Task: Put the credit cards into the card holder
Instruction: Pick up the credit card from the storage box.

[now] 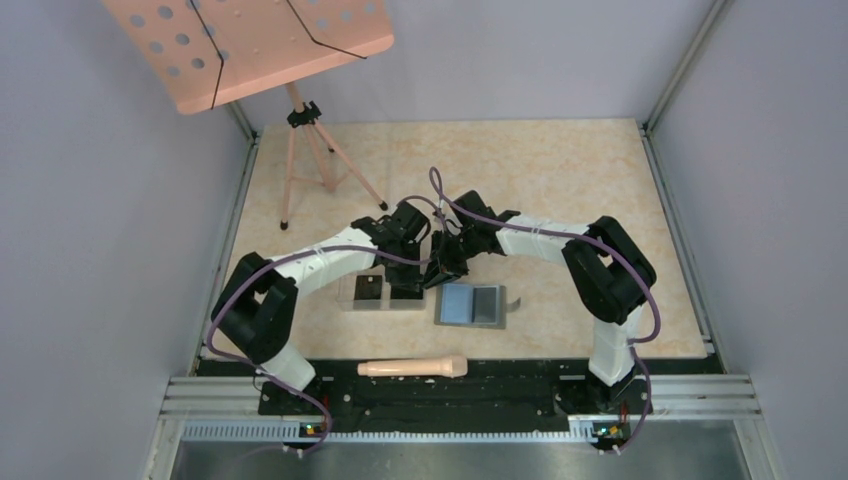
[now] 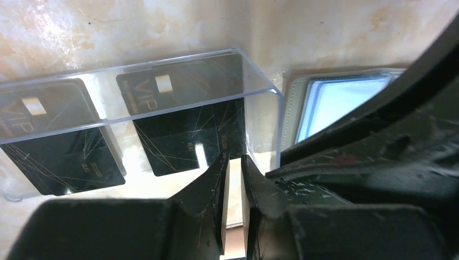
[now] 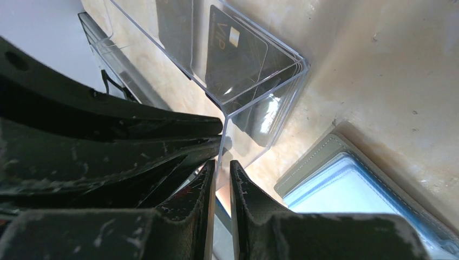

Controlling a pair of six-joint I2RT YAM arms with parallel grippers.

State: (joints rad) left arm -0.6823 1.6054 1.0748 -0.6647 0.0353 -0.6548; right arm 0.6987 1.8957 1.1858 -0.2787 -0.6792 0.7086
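Two black credit cards lie inside a clear plastic box (image 1: 385, 293): one at its left end (image 2: 54, 138), one at its right end (image 2: 184, 127), which also shows in the right wrist view (image 3: 235, 57). The gray card holder (image 1: 471, 305) lies open and flat just right of the box, bluish inside (image 2: 335, 100) (image 3: 346, 189). My left gripper (image 2: 234, 161) hangs over the box's right end, jaws drawn to a thin slit with nothing between them. My right gripper (image 3: 220, 168) is beside it over the box's near right corner, jaws likewise nearly together; the box's corner edge lines up with the slit.
A tan wooden handle (image 1: 413, 368) lies on the black rail at the near edge. A pink perforated music stand (image 1: 250, 40) on a tripod stands at the back left. Gray walls and metal rails enclose the table.
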